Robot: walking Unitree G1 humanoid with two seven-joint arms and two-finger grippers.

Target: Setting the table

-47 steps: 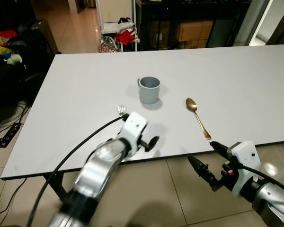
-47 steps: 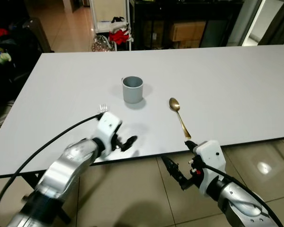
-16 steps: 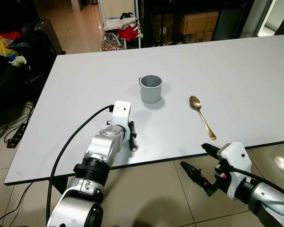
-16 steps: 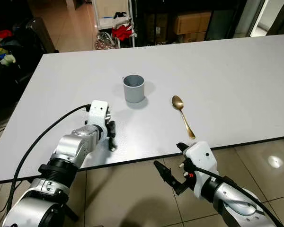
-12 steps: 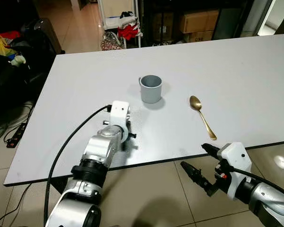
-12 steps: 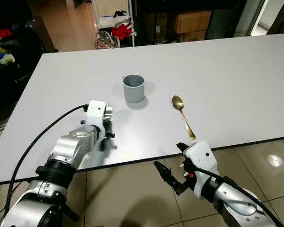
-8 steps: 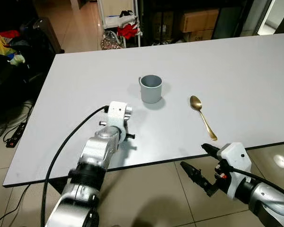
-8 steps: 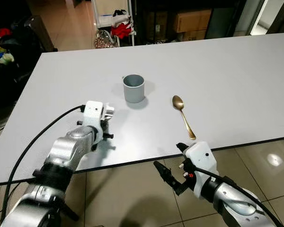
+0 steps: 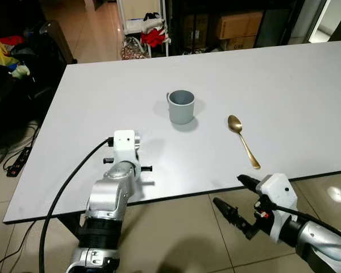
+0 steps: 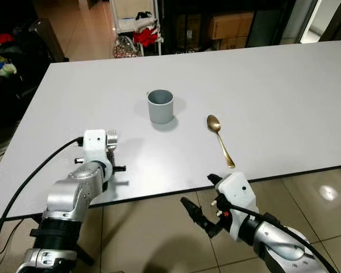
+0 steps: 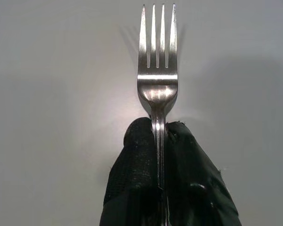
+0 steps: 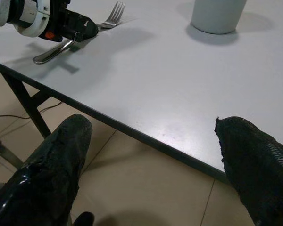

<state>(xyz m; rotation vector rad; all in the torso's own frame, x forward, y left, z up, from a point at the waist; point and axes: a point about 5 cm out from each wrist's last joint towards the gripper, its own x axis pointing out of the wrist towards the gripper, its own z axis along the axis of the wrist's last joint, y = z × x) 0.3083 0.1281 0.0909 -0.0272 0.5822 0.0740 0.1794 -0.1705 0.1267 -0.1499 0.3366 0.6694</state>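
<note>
Here fork (image 11: pixel 157 77) pinched in left gripper (image 11: pixel 161 136), tines protruding forward.

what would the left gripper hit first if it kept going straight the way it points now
Probably nothing soon. The left gripper, jaws shut on the silver metal fork, points across bare white tabletop. The grey cup sits off to its right, seemingly outside that line, though depth is unclear.

the desk (image 9: pixel 284 91) is evenly lit from above, with soft shadows cast beside the cup (image 9: pixel 180 106) and spoon (image 9: pixel 242 141). a glare spot is seen on the floor (image 9: pixel 336 194). the background is left dim. the fork (image 11: pixel 158 70) is rendered sharply.
</note>
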